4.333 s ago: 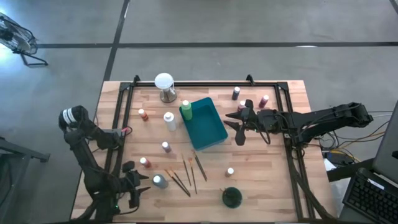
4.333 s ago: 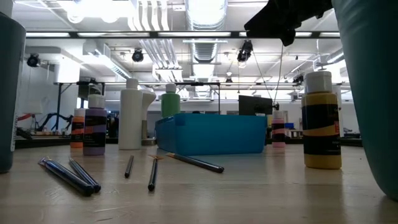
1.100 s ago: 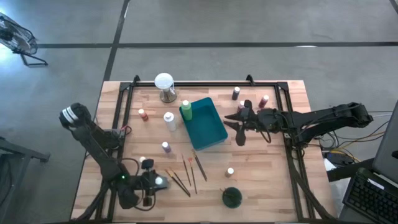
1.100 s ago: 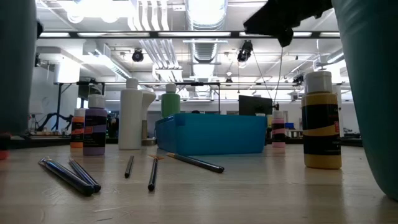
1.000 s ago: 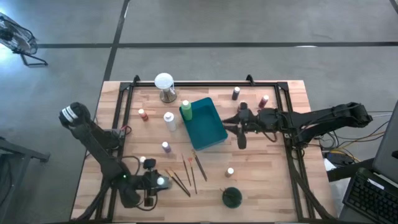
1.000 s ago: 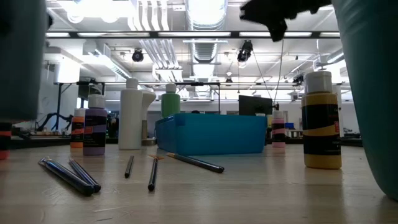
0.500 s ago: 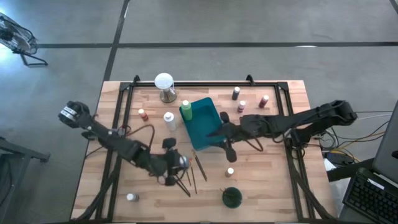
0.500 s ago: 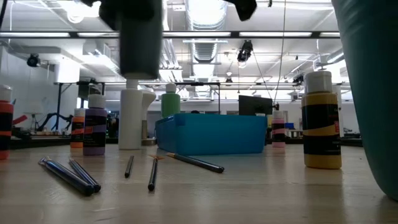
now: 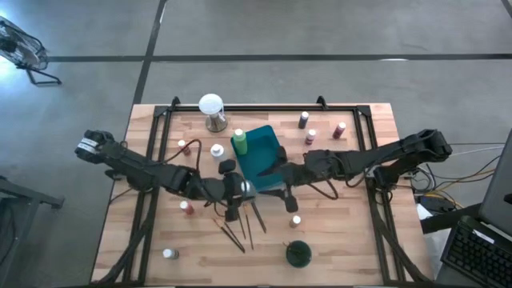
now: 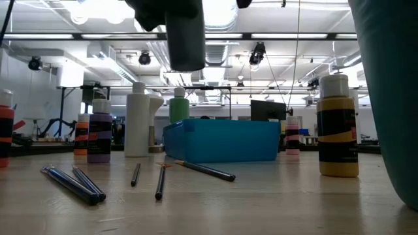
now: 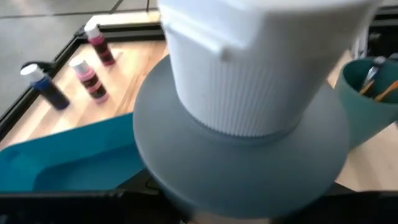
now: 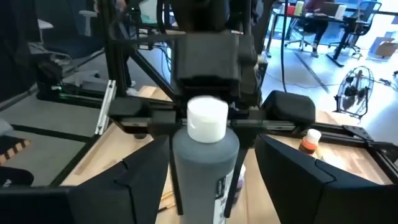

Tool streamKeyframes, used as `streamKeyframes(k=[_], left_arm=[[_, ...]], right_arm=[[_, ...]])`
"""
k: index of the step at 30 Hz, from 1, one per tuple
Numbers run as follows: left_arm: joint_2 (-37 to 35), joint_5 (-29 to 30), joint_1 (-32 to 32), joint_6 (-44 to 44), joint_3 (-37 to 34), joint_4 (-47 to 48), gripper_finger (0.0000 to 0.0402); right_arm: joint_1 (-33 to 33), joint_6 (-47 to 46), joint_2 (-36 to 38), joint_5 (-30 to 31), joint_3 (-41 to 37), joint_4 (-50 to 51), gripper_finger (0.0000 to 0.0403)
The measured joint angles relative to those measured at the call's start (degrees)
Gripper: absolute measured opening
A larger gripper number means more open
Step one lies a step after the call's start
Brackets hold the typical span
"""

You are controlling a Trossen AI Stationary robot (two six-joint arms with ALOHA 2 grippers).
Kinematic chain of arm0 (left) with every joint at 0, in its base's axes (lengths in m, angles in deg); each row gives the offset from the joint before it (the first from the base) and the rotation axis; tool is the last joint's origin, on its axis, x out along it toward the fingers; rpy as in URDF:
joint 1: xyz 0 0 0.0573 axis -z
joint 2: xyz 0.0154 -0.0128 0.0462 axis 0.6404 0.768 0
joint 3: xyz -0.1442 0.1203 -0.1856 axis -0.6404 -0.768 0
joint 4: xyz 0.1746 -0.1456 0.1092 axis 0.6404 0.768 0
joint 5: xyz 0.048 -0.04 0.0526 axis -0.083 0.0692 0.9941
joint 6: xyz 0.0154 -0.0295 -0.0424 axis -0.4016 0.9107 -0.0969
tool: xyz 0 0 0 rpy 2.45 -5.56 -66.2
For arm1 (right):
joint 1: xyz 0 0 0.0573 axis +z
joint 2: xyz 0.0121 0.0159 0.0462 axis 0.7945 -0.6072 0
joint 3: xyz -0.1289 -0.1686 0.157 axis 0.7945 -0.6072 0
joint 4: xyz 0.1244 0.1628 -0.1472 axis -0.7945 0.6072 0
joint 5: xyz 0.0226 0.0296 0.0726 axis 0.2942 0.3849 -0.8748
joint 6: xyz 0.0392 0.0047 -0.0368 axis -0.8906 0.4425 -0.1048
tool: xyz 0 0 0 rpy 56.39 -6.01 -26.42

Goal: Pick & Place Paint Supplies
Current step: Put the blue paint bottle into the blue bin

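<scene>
My left gripper [image 9: 234,192] is shut on a grey bottle with a white cap [image 9: 246,190], high above the table just near of the teal tray [image 9: 264,160]. The bottle fills the left wrist view [image 11: 242,137] and hangs at the top of the low view [image 10: 186,42]. My right gripper [image 9: 278,186] is open. Its fingers [image 12: 146,177] stand just short of the same bottle [image 12: 205,168], coming from the table's right. My left gripper holds the grey bottle by its upper body, below the cap [image 10: 179,23], coming from the table's left. The bottle's own shoulder [image 11: 249,168] hides the fingers in the left wrist view. The bottle hangs nearly upright, cap up, lifted clear of the table.
A green bottle [image 9: 239,142] stands in the tray's far left corner. A white bottle [image 9: 217,152] and the white globe [image 9: 210,104] stand left of and behind the tray. Brushes [image 9: 240,226] lie below the grippers. A yellow bottle [image 9: 295,222], a dark cup [image 9: 298,254] and small bottles [image 9: 310,136] stand around.
My left gripper has lifted the grey bottle off the table's near left part. It has carried it up and toward the far right, to the tray's near side. My right gripper has moved toward the table's left and now has its open fingers just short of the bottle.
</scene>
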Motion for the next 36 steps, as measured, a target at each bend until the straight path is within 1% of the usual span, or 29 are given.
streamKeyframes(k=[3, 6, 10, 14, 20, 25, 36], left_arm=[[0.0, -0.9, -0.6, -1.6, 0.0, -1.6, 0.0162], [0.0, -3.7, -1.3, -2.9, 0.0, -4.4, 0.0162], [0.0, -5.2, -2.2, -4.2, 0.0, -5.7, 0.0162], [0.4, -8.0, -3.8, -4.2, 0.0, -6.8, 0.0160], [1.9, -11.3, -5.3, -4.9, 0.0, -7.9, 0.0160], [2.1, -11.4, -5.5, -5.6, 0.1, -8.9, 0.0160], [2.4, -13.0, -6.3, -6.9, 0.8, -8.6, 0.0160]], right_arm=[[0.0, 0.1, -0.5, 0.0, -0.1, -2.3, 0.0235], [0.0, 0.4, -1.3, -0.1, 0.0, -5.4, 0.0227], [0.0, 0.9, -2.0, -0.5, -0.1, -6.4, 0.0214], [0.0, 0.9, -2.8, -0.7, -0.1, -8.6, 0.0207], [0.0, 0.9, -4.3, -0.6, -0.1, -9.4, 0.0209], [0.0, 0.7, -4.7, -0.6, -0.1, -9.4, 0.0209], [0.0, -0.4, -4.8, -0.2, -0.1, -10.4, 0.0163]])
